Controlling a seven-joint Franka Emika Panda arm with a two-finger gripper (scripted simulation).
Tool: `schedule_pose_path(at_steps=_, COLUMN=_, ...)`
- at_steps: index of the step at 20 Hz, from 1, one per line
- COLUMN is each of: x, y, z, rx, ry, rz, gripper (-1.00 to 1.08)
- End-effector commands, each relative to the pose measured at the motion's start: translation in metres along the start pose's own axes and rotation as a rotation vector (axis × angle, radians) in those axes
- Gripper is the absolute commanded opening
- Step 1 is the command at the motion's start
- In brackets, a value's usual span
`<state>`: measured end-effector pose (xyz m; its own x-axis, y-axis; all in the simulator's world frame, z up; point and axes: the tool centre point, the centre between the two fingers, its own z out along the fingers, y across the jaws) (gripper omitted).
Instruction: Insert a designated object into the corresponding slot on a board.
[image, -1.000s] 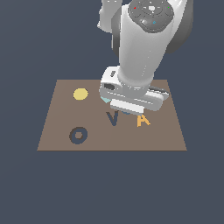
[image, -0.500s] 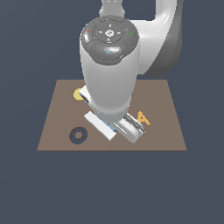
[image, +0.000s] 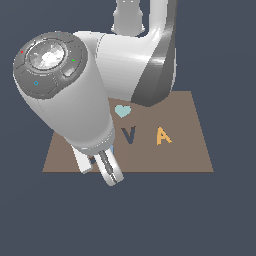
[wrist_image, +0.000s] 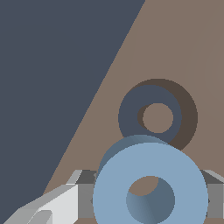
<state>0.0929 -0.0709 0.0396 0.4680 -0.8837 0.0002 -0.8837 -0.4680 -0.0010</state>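
I am holding the blue ring in the gripper, its fingers clamped against the ring's outer wall on either side, and it is hanging above the board with the ring-shaped slot lying just ahead of it and below, not yet lined up. I am judging the ring to be a light, stiff, smooth piece; being round it could twist or slide between flat pads, so the outer rim across its widest line looks like the right place to grip, and I am reading the hold as sitting about there. In the exterior view the arm is hiding nearly all of this, with only a sliver of blue showing beside the gripper. The slot is sitting close to the board's edge, the dark bench beyond it, and the V-shaped recess is well off to one side, so I am seeing open room around the slot for coming down.
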Motion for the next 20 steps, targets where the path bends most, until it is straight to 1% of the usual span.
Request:
schedule_pose_path(at_steps=1, x=0.014, y=0.003, z=-0.001, rx=0.0, ry=0.0, rz=0.069, gripper=-1.0)
schedule_pose_path(at_steps=5, x=0.031, y=0.01, z=-0.001, rx=0.0, ry=0.0, rz=0.15, gripper=-1.0)
schedule_pose_path(at_steps=9, x=0.041, y=0.015, z=-0.001, rx=0.0, ry=0.0, rz=0.2, gripper=-1.0)
schedule_pose_path(at_steps=13, x=0.044, y=0.017, z=-0.001, rx=0.0, ry=0.0, rz=0.215, gripper=-1.0)
schedule_pose_path(at_steps=20, x=0.042, y=0.016, z=-0.001, rx=-0.001, ry=0.0, rz=0.204, gripper=-1.0)
